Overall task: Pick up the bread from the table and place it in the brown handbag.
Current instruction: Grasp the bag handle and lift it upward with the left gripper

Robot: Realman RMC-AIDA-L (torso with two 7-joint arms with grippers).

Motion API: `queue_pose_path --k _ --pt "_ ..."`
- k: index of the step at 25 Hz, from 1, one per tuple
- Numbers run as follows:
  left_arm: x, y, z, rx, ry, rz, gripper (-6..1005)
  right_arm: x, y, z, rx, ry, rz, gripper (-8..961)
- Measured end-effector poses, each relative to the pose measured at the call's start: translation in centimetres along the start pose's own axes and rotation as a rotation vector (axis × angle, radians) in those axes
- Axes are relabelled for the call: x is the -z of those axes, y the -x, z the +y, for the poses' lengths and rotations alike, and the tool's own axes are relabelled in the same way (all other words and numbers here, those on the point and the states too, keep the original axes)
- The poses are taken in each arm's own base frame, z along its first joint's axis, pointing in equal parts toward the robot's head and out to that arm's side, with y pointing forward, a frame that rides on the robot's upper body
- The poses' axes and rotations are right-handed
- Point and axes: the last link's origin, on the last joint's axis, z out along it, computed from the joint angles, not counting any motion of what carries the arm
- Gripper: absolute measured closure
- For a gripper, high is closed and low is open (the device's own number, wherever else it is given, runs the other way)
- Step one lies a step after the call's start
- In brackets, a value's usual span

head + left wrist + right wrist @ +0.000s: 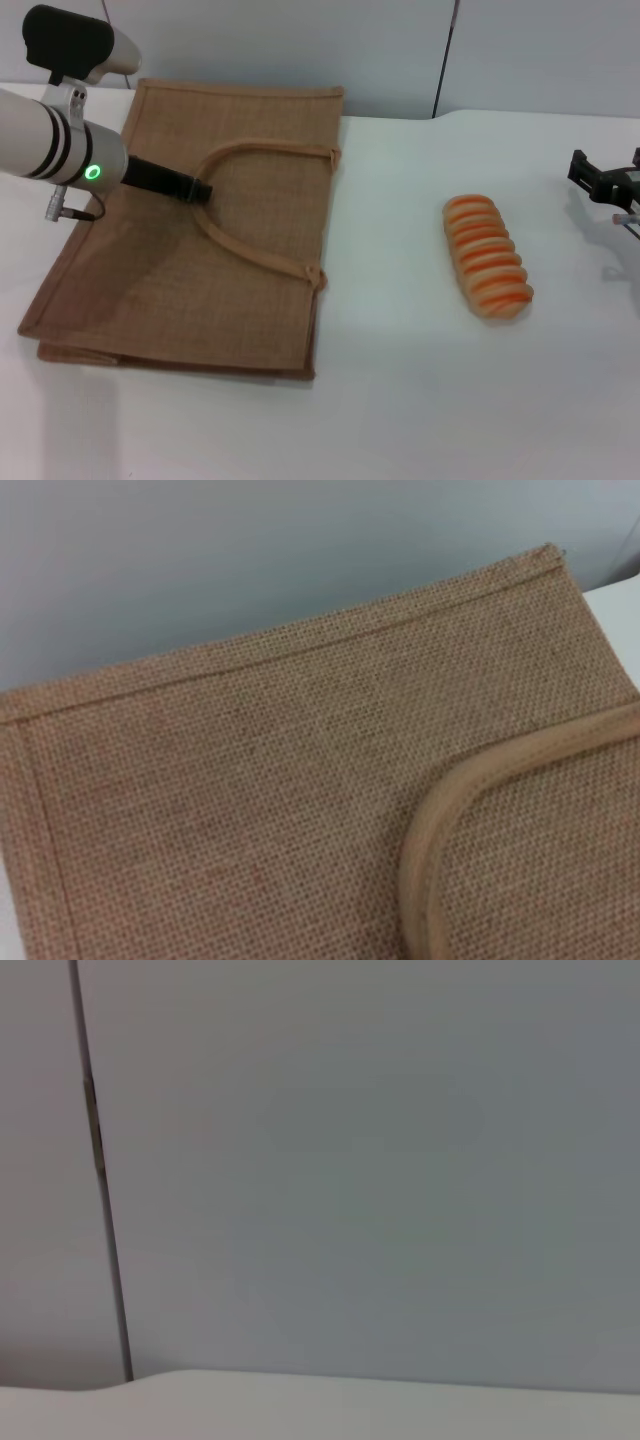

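The bread [487, 256], a tan loaf with orange crosswise stripes, lies on the white table [400, 400] right of centre. The brown handbag [190, 270] lies flat on the table's left side, one strap handle [260, 255] on top. My left gripper [198, 189] is low over the bag, its tip at the bend of the handle. The left wrist view shows the bag's burlap [250, 780] and a handle strap [440, 820] close up. My right gripper [600, 184] is at the right edge of the head view, apart from the bread and partly cut off.
A grey wall [520, 50] with a vertical seam stands behind the table. The right wrist view shows only that wall [380, 1160] and the table's far edge [300, 1405]. Bare tabletop lies between bag and bread.
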Motion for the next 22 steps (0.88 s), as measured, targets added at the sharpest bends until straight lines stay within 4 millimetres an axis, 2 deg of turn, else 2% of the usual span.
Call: queue_pose_path --k 9,14,22 --pt "-0.2 -1.3 0.7 -0.036 -0.003 0.026 783 0.0 -0.1 0.0 0.0 -0.001 0.011 73" --pt "0.0 -3.3 1.9 -0.105 0.013 0.042 820 0.0 -0.2 0.0 0.001 -0.002 0.014 72" --pt "2.6 -6.1 3.3 -0.178 0.039 0.097 862 0.0 -0.3 -0.1 0.004 -0.002 0.026 72"
